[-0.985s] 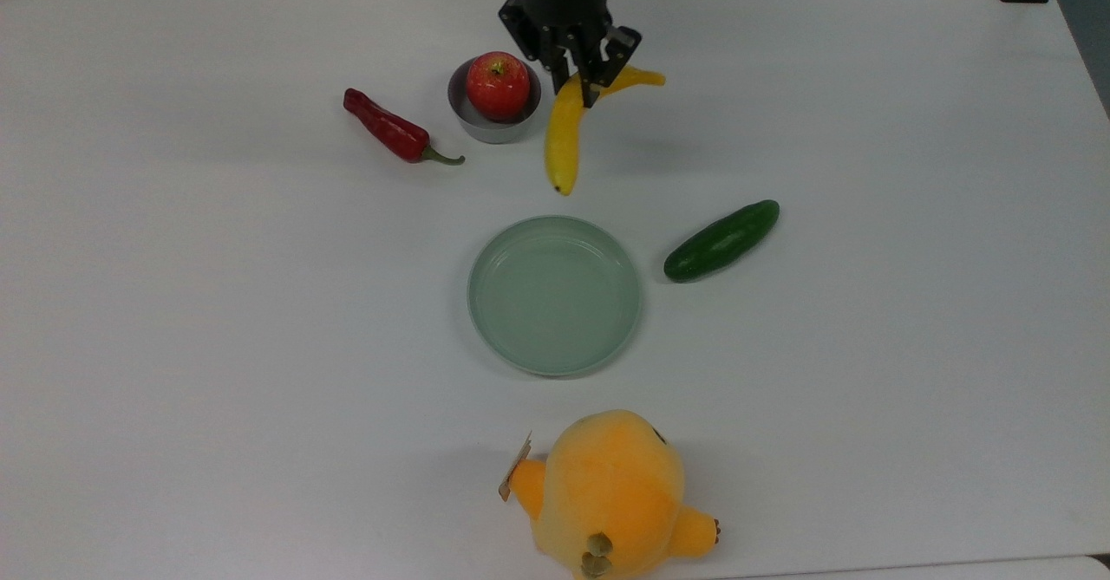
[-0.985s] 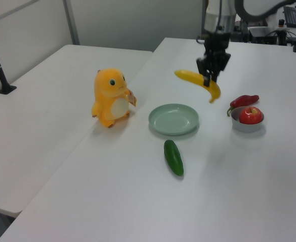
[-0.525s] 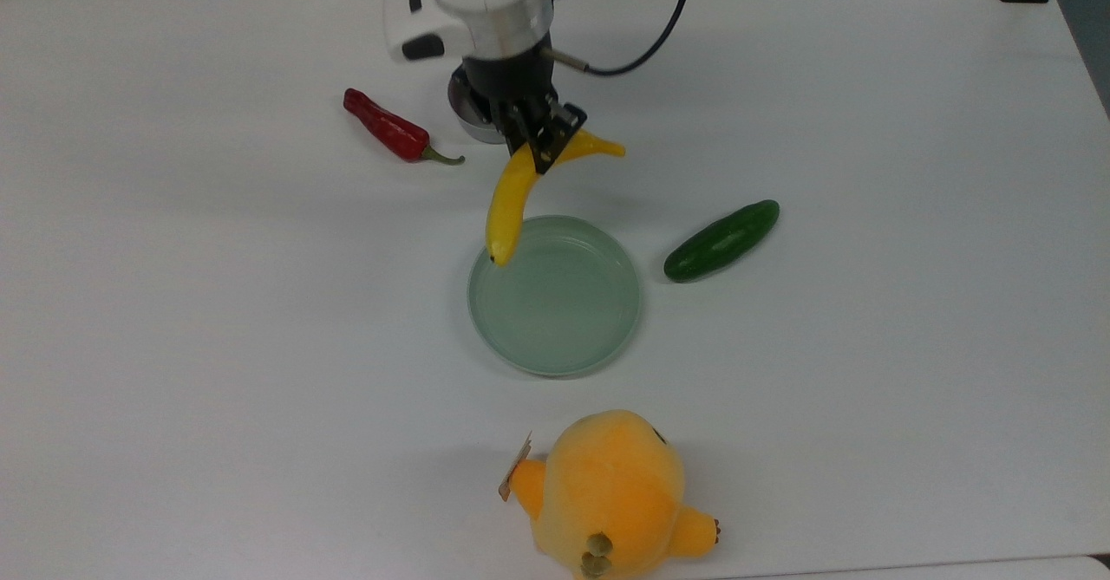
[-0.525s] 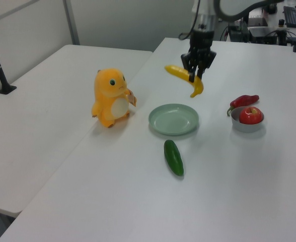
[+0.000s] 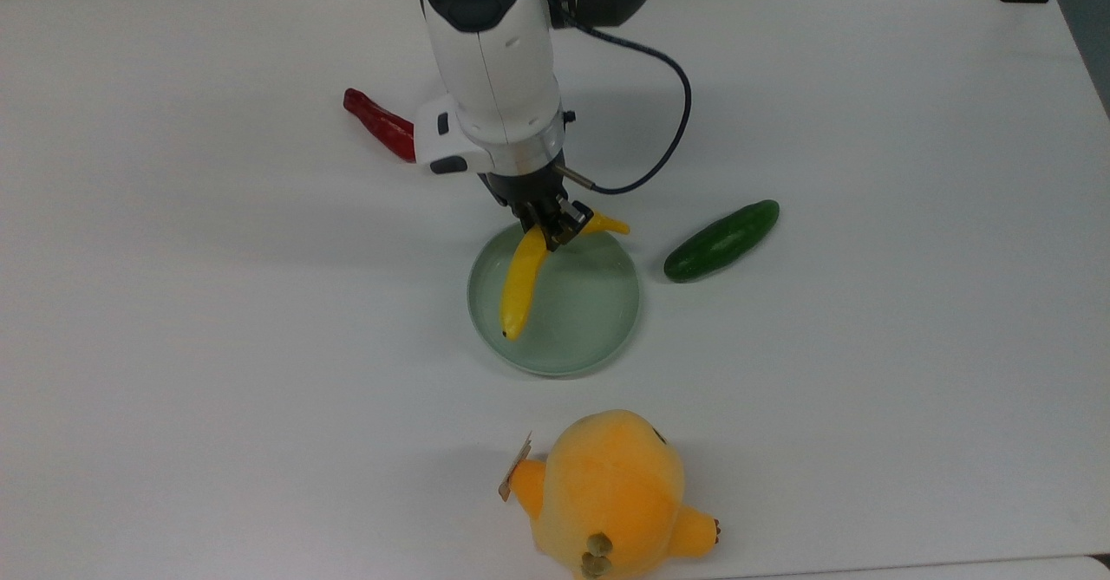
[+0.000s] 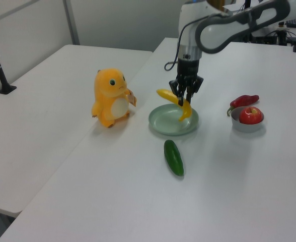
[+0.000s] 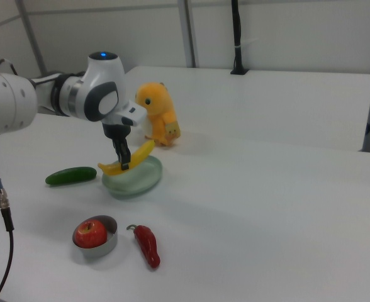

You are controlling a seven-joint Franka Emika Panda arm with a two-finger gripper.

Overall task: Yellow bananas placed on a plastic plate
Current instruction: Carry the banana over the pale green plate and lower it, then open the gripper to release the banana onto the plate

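**Banana held over the plate**

Clamped on the yellow banana (image 5: 524, 281) near the middle of its curve: the gripper (image 5: 552, 226), fingers closed against the fruit's two sides. Held in the air, above the pale green plastic plate (image 5: 598, 337); in the left view, hanging just over the dish (image 6: 163, 123) with the stem end tilted down toward the plate's floor, whether touching it or not cannot be told. In the top view, long end of the banana running down over the top view's left half of the plate, short stem end poking out past the far rim toward the top view's right. In the right view, banana (image 7: 128, 160) lying across the plate's (image 7: 141, 182) far side, gripper (image 7: 124, 165) pointing straight down onto it.

Around the plate, on the white table (image 5: 867, 389): a dark green cucumber (image 5: 721, 240) just to the top view's right of the plate, apart from it; an orange-yellow plush toy (image 5: 611, 493) at the near edge in the top view, well apart from the dish; a red chili pepper (image 5: 377, 125) at the far left in the top view, partly hidden behind the white arm (image 5: 494, 60). In the left view, a red apple (image 6: 250, 115) sitting in a small grey bowl (image 6: 244, 126), with the pepper (image 6: 244, 100) just behind it. In the right view, the apple in its bowl and the pepper (image 7: 148, 245) lying side by side at the near edge.
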